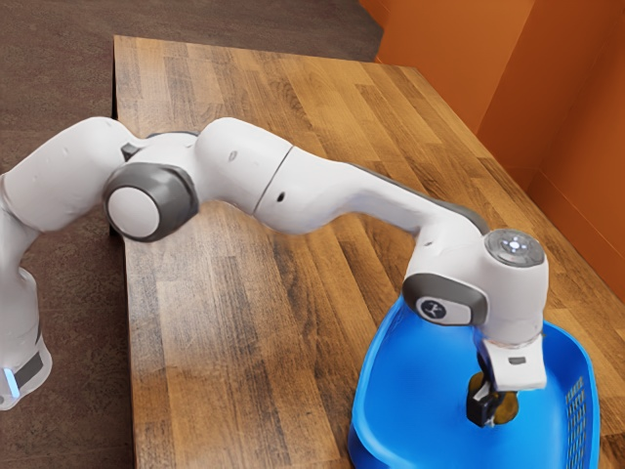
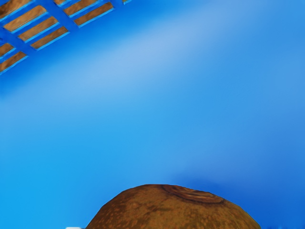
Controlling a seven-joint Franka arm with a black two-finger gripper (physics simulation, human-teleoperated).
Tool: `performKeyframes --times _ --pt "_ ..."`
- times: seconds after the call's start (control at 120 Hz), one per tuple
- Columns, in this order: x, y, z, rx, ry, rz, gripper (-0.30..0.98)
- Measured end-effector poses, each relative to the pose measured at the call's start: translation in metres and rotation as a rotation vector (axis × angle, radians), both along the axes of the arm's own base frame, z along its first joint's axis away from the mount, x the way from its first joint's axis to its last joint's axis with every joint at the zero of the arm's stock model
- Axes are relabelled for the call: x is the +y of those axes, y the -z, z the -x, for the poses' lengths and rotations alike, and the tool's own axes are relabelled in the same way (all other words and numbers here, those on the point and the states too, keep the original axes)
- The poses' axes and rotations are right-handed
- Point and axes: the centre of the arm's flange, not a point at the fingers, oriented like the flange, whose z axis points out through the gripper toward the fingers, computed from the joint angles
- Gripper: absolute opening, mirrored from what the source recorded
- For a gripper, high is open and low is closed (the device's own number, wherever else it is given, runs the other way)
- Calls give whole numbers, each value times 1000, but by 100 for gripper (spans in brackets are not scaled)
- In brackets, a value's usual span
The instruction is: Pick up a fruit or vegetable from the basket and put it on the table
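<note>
Brown, speckled fruit (image 2: 174, 210), rounded, with a darker ringed patch on its upper skin; kind uncertain (kiwi-like in colour, but not confirmed). Location: inside the blue basket (image 1: 358, 430), directly under the black gripper (image 1: 484, 404), which reaches down past the rim at the end of the arm (image 1: 312, 195). Gripper state: undetermined; the exterior view shows dark parts overlapping the fruit, and whether it is pinched or merely straddled cannot be told. Step in hand, by judgement: securing the grasp, with lift and transfer to the wooden table (image 1: 244, 342) remaining. Failure modes noted. First, a hold taken off the fruit's widest part could let the curved skin squirt free on closing, and it would roll across the basket floor. Second, a lift begun on a weak pinch could drop it partway. Third, sideways travel started too low could knock fruit or gripper against the rim or slotted wall (image 1: 576, 420) and drag the basket along. Fourth, release above the tabletop could set so round a thing rolling; a low, gentle set-down is advised.
</note>
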Motion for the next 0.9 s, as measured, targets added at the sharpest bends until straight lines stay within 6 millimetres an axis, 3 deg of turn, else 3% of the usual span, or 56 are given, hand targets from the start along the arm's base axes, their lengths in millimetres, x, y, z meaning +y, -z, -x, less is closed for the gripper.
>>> performKeyframes --times 0.233,0.35,0.442,0.633,0.725,0.9 --pt "11 -77 21 -47 -9 15 36" --pt "42 -107 33 -37 -62 -25 36" --pt "82 -126 32 -17 -137 -60 36" --pt "167 -131 45 96 -297 -137 36" --pt "200 -125 57 160 -360 -168 36" --pt "283 -115 67 235 -517 -207 36"
